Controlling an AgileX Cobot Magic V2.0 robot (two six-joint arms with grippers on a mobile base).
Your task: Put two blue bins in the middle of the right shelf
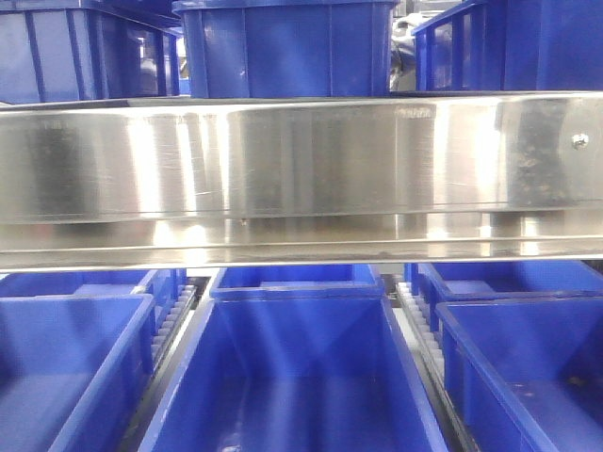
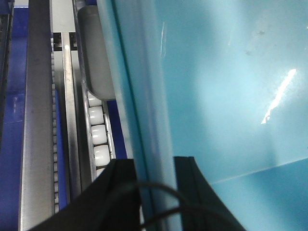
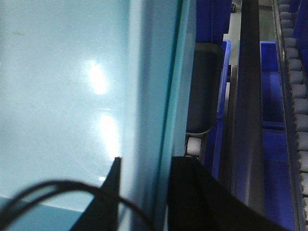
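A pale sky-blue bin [image 2: 216, 96] fills the left wrist view, its smooth inside wall and thick rim [image 2: 139, 96] running upward. My left gripper [image 2: 156, 163] is shut on that rim, one black finger inside and one outside. The right wrist view shows the pale blue bin [image 3: 57, 96] again, with my right gripper [image 3: 150, 161] shut on its opposite rim [image 3: 154, 86] the same way. Roller tracks [image 2: 96, 130] of the shelf lie just beside the bin. The front view shows the wide steel front rail [image 1: 301, 160] of the shelf; neither gripper nor the pale bin appears there.
Dark royal-blue bins [image 1: 283, 47] stand on the level above the rail and more dark blue bins [image 1: 292, 377] sit below it. A grey rounded stop [image 2: 96, 57] and a dark one [image 3: 204, 86] sit on the tracks. A further roller track [image 3: 296, 96] runs at far right.
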